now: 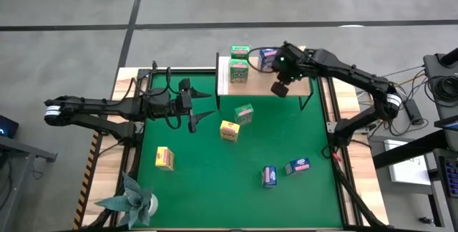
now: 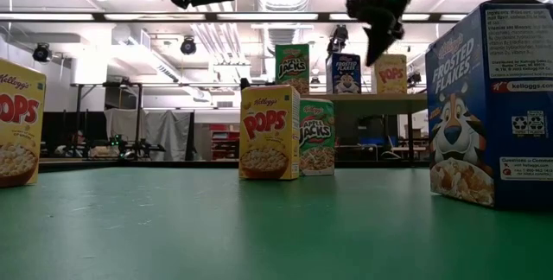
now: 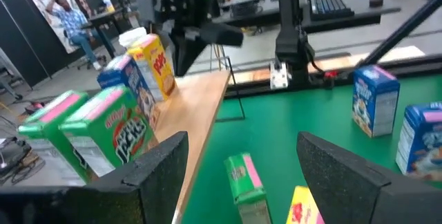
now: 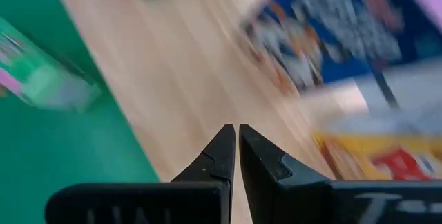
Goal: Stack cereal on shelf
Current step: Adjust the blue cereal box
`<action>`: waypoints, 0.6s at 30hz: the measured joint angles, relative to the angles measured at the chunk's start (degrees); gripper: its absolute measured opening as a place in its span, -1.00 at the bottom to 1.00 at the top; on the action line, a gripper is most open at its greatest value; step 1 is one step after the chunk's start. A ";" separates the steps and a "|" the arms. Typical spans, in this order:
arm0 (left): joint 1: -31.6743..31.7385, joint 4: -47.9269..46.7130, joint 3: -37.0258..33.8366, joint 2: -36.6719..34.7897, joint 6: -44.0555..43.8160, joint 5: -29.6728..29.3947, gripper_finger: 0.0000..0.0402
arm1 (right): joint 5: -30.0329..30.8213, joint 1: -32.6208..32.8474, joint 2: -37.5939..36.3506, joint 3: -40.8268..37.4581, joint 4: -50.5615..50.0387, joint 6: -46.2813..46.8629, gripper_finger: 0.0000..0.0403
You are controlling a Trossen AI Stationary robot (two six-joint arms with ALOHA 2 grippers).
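The wooden shelf (image 1: 259,85) stands at the mat's far edge. On it are two green cereal boxes (image 1: 239,62), a blue one (image 1: 268,59) and a yellow one (image 2: 390,73), which my right arm hides in the high view. My right gripper (image 1: 280,87) hovers shut and empty above the shelf's near edge, beside the yellow box (image 4: 376,158). My left gripper (image 1: 193,112) hangs open over the mat's left part, above and short of a green box (image 3: 245,181) and a yellow box (image 1: 229,130) standing on the mat.
More cereal boxes stand on the green mat (image 1: 300,132): a yellow one (image 1: 164,158) near left and two blue ones (image 1: 269,177) (image 1: 298,166) near right. A teal-leaved plant (image 1: 132,202) in a white pot sits at the near left corner. A person (image 3: 65,13) is far behind the table.
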 joint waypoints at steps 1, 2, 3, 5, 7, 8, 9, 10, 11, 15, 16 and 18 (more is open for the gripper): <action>-0.01 0.69 0.00 0.22 -0.02 0.00 0.27 | 0.20 1.23 0.00 0.00 2.02 0.35 -0.94; -0.01 0.67 0.00 0.30 -0.06 0.00 0.27 | 0.43 2.45 0.00 0.00 4.66 0.78 -0.94; -0.01 0.32 -0.01 0.33 -0.09 0.00 0.27 | 0.43 3.55 0.00 0.00 7.45 1.11 -0.94; -0.01 0.12 -0.02 0.50 -0.16 0.00 0.27 | 0.44 5.86 0.00 -0.54 13.14 0.67 -0.94; -0.01 -0.31 -0.02 0.59 -0.16 0.00 0.27 | 0.45 7.96 0.00 -1.54 17.35 -0.07 -0.94; -0.01 -0.38 -0.02 0.63 -0.16 0.00 0.27 | 0.46 8.90 0.01 -2.06 18.91 -0.21 -0.94; -0.01 -0.20 -0.02 0.79 -0.16 0.00 0.27 | 0.46 9.75 0.02 -2.66 20.36 -0.20 -0.94; -0.01 -0.10 -0.02 0.86 -0.14 0.00 0.27 | 0.46 10.54 0.02 -3.22 21.60 -0.20 -0.94; -0.01 -0.23 -0.02 0.91 -0.03 0.00 0.27 | 0.46 11.19 0.02 -3.79 22.57 -0.23 -0.94; -0.01 -0.41 -0.02 1.52 0.32 0.00 0.27 | 0.61 12.41 0.02 -6.45 27.18 -0.41 -0.94; -0.01 -0.65 -0.02 1.64 0.73 0.00 0.27 | 0.63 12.42 0.02 -7.14 28.41 -0.44 -0.94; -0.01 -1.25 -0.02 1.77 1.78 0.00 0.27 | 0.86 12.34 0.02 -8.22 29.65 -0.38 -0.94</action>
